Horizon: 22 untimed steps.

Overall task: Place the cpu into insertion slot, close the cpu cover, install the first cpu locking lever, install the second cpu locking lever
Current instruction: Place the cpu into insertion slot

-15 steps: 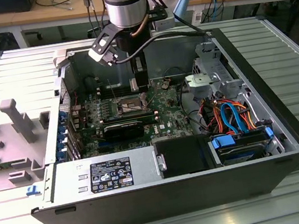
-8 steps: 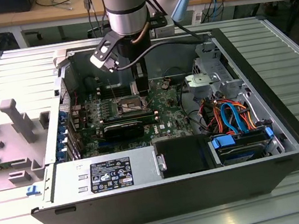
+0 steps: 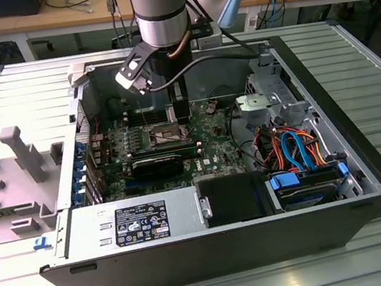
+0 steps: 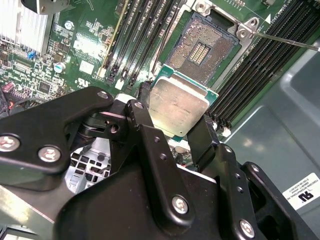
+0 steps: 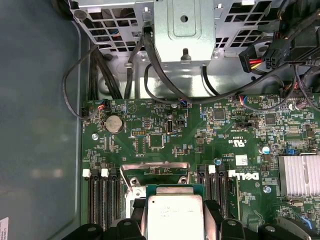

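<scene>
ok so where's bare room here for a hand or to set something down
Bare: the ribbed table at the exterior view's right, and the grey case panel beside the memory slots. Crowded: the cables by the drive cage, and over the insertion slot, where the tool holds the cpu.

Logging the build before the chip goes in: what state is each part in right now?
gripper: shut on the chip
chip: held, not yet in the socket
socket: empty, contacts exposed
cover: raised open
computer case: side open
</scene>
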### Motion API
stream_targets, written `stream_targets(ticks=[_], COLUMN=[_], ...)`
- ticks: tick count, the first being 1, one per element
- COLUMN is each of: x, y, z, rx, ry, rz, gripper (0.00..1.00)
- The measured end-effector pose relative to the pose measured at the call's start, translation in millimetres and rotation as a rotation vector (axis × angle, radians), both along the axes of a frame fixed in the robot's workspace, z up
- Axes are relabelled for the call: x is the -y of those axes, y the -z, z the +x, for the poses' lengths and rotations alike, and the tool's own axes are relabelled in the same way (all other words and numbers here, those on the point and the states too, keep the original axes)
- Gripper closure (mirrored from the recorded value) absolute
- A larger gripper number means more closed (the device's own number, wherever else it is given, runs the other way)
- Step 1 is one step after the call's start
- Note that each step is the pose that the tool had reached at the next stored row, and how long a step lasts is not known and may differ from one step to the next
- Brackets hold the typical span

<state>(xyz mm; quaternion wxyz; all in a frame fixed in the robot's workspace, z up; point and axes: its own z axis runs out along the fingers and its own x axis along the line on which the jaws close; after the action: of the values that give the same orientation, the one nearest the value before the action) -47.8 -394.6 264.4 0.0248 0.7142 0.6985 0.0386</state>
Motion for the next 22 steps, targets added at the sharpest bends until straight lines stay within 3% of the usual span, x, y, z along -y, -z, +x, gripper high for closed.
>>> stream_targets(ticks=[22], x=[0.0], y=[5.8], z=[0.0], rx=[0.0000], ry=[0.000], rz=[0.0000], gripper=[0.46])
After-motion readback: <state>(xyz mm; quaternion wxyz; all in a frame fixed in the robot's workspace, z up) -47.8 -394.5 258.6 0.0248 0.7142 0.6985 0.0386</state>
